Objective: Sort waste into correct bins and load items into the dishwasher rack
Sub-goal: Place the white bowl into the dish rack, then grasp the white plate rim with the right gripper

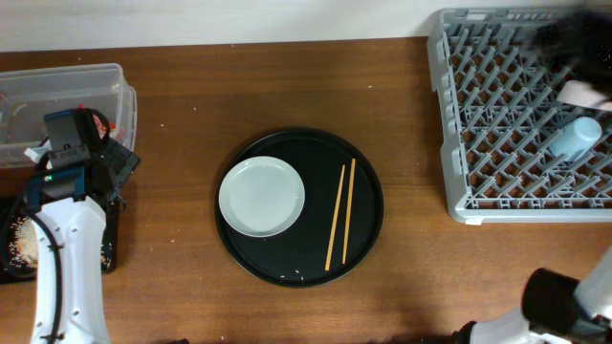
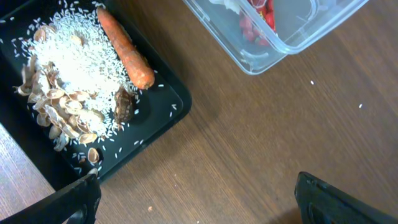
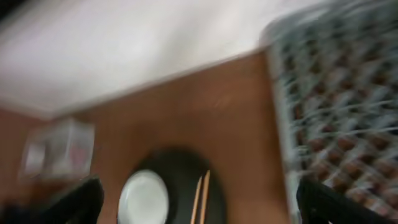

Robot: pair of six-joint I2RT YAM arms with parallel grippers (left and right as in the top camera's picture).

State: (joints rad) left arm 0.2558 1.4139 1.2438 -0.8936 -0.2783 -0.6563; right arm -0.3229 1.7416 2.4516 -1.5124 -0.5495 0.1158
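Left fingers (image 2: pixel 74 200) spread wide, empty, near the black tray (image 2: pixel 158 115) of rice (image 2: pixel 74 56) and carrot (image 2: pixel 126 48); right fingers (image 3: pixel 339 205) likewise (view blurred); plate (image 1: pixel 261 196) and chopsticks (image 1: pixel 340 215) on round tray (image 1: pixel 287 260), cup (image 1: pixel 575 139) in rack (image 1: pixel 497 124).

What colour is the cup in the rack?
The cup is light blue, clearest in the overhead view.
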